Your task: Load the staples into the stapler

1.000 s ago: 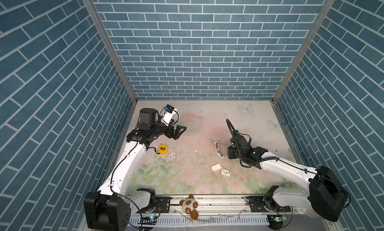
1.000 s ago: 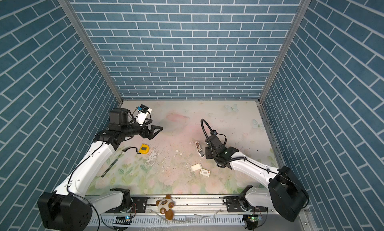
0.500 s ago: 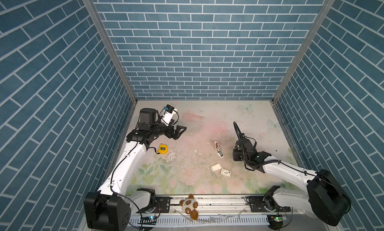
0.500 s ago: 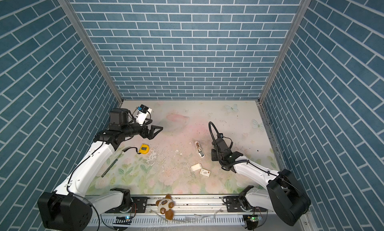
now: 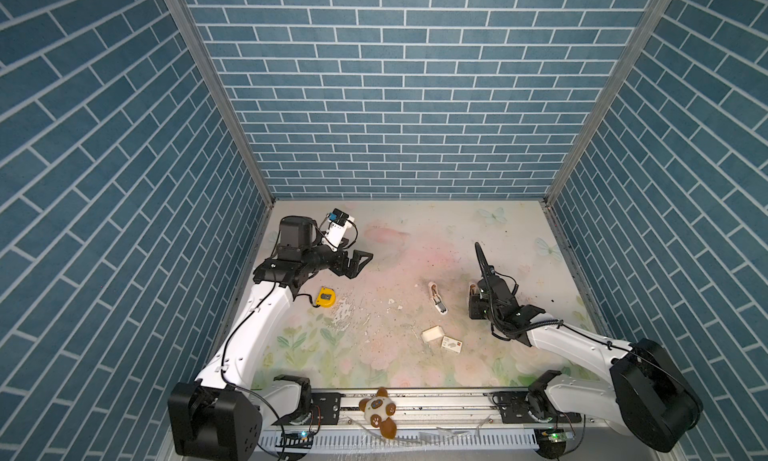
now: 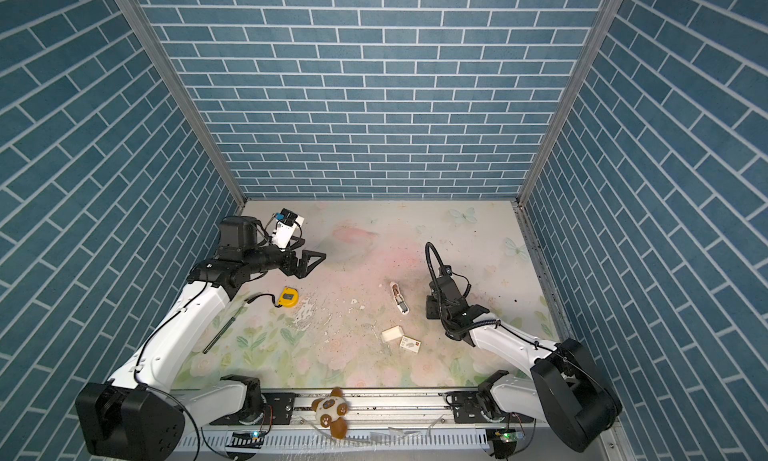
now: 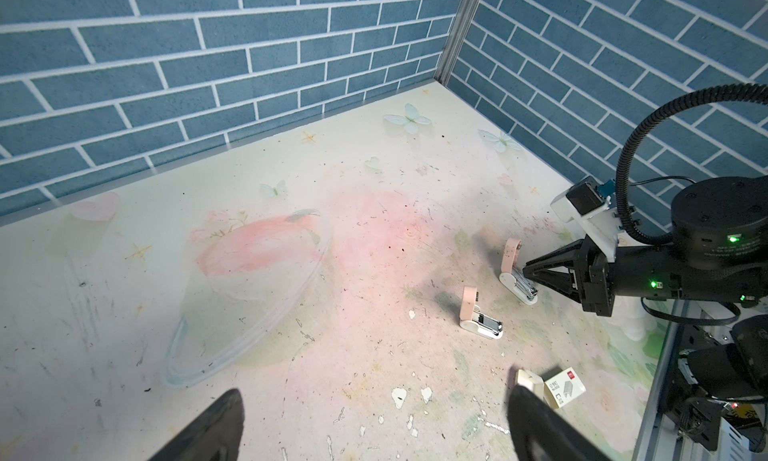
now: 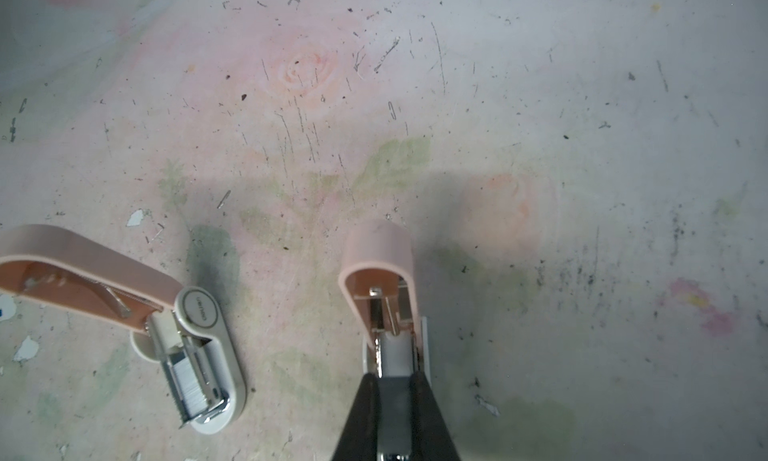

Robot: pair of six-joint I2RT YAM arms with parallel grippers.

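Right wrist view showed that you had the right claw (image 8: 395, 392) clenched on a strip of staples over the low end of a stapler (image 8: 384, 272). Its two black fingers (image 8: 363, 413) pressed the strip from either side while the pink lid stood swung up and open. Just beside it on the table (image 8: 540, 106), not touching, lay a second stapler (image 8: 208, 355), also with its lid thrown back. In its metal channel sat what looked like a strip of staples (image 8: 189, 376), though the view was too soft for you to be sure. In both top views the stapler under the right claw stood right of the table's middle, with the second stapler just to its left. The small white tray (image 5: 431, 334) and the printed sleeve (image 5: 452, 345) lay side by side, nearly touching. They were nearer the front rail than both staplers and apart from them. Your left claw (image 5: 360, 265) hung released, jaws spread wide, well away on the left side above the table. A yellow tape measure (image 5: 325, 295) rested on the table near that arm, and a small plush toy (image 5: 378, 409) sat on the front rail.
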